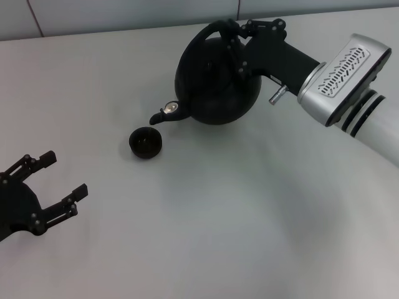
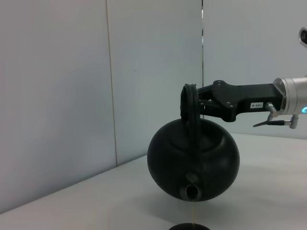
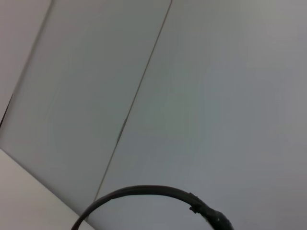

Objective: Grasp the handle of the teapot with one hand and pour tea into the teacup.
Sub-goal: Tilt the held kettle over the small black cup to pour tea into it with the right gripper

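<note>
Pouring stage, by the look of it. Right gripper (image 1: 240, 34) clenched on the handle (image 1: 209, 31) of the teapot (image 1: 218, 81), holding the pot lifted off the bench (image 1: 218, 218) and tipped forward, spout (image 1: 163, 114) down. Teacup (image 1: 146, 142) on the bench just below and slightly to the robot's left of the spout tip, near but not touching in the head view. From the left wrist view, spout mouth (image 2: 192, 191) directly above the cup's rim (image 2: 189, 226), with a thin pale thread of liquid between them. Key relation: spout-to-cup line nearly vertical, pot's spout axis pointing from the gripper toward the cup; any further tilt best kept about that same line so the stream stays inside the small rim. Lid knob (image 1: 171, 108) close above the spout, apparently sagging toward the pour side: possible slip risk. Left gripper (image 1: 53, 187) released, fingers spread, parked well apart from the teacup on the robot's near-left side. Nothing else standing between teapot and cup.
</note>
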